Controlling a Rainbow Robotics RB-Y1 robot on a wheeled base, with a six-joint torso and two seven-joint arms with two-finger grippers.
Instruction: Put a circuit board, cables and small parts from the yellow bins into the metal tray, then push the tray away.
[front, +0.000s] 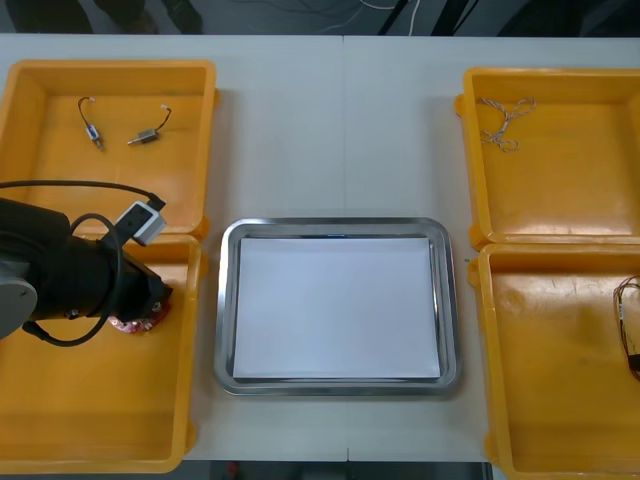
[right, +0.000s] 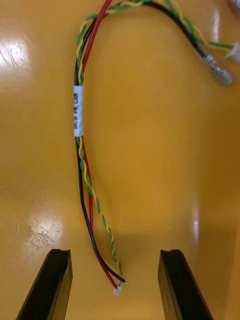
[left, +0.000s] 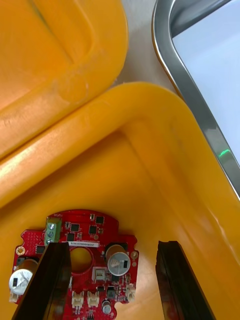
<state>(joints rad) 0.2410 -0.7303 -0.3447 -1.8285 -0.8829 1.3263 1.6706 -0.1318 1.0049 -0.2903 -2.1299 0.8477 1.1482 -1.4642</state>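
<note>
A round red circuit board (left: 82, 260) lies on the floor of the near-left yellow bin (front: 90, 420), close to its corner by the tray. My left gripper (left: 112, 290) hangs over it, open, with one finger over the board and only part of the board between its fingers (left: 50, 285); in the front view the left gripper (front: 148, 305) covers most of the board (front: 132, 325). My right gripper (right: 115, 287) is open above a red, black and yellow-green cable (right: 82, 165) in the near-right bin (front: 560, 400); the cable's loose ends lie between the fingers. The metal tray (front: 228, 300), white inside, holds nothing.
The far-left bin (front: 40, 170) holds two small metal parts (front: 148, 137) with short wires. A pale twisted cable (front: 505, 122) lies in the far-right bin (front: 560, 190). The tray's rim (left: 200, 115) runs right beside the near-left bin's wall.
</note>
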